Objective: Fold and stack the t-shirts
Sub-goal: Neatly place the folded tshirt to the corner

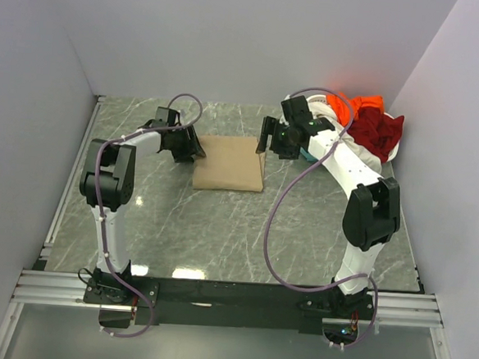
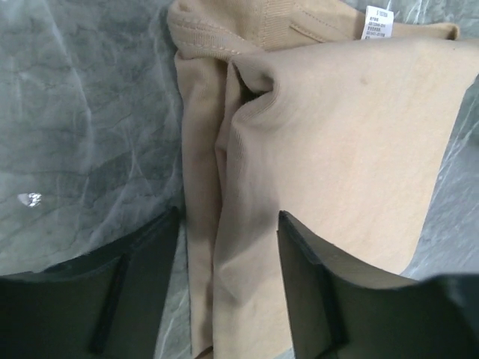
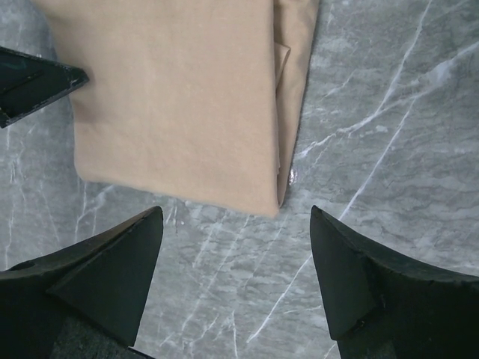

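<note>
The tan t-shirt (image 1: 229,162) lies folded into a neat rectangle toward the far middle of the surface (image 1: 220,227), its white label (image 2: 376,22) showing by the collar in the left wrist view. The left tool (image 2: 227,217) sits at the shirt's left edge with its jaws apart, straddling the doubled-over hem rather than clamped on it. The right tool (image 3: 236,213) hangs at the shirt's right side, spread wide over bare stone just beyond a corner of the fold and holding nothing. The remaining shirts are heaped in the far right corner, well apart from the tan one: bright orange (image 1: 356,101) at the back, dark red (image 1: 379,128) in front of it, cream-white cloth (image 1: 396,145) at the pile's edge, and a sliver of teal (image 1: 304,156) peeking from under the right arm. The surface is grey marble-patterned with pale veins and a few glossy reflections. It is hemmed by plain pale walls (image 1: 233,31) on three sides, with a metal rail (image 1: 231,292) along the near edge where both arm bases are bolted and purple cables (image 1: 276,223) loop.
</note>
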`<state>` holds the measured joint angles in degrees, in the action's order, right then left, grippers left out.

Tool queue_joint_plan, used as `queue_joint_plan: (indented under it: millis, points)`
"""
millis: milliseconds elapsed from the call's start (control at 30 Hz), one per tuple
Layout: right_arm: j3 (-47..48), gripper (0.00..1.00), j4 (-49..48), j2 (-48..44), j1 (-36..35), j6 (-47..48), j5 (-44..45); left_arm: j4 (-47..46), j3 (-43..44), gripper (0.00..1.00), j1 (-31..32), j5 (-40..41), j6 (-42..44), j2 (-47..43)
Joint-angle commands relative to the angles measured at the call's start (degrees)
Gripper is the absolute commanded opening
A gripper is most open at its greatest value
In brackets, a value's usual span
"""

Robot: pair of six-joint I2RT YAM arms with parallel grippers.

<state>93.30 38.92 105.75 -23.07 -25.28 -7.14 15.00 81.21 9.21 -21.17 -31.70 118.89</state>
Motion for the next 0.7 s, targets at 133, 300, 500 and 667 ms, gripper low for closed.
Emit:
queue_joint_plan:
  millis: [133, 300, 500, 667]
  points:
    - [0.31, 0.85, -0.42, -3.97, -1.10, -0.21, 0.11, -2.26, -3.69, 0.54, 0.28, -1.77, -2.48, 1.78]
    - [-0.22, 0.85, -0.51, -4.07, -1.36, -0.30, -0.07, -2.00, -3.52, 0.37, 0.37, -1.07, -2.57, 2.13]
    - [-0.22, 0.84, -0.42, -4.42, -1.45, -0.12, 0.28, 0.63, -1.15, 0.01, 0.37, 1.30, -1.78, 2.66]
    - [-0.57, 0.84, -0.42, -4.68, -1.54, 0.05, 0.46, 3.97, 1.23, 0.00, 0.10, 4.99, -0.73, 2.66]
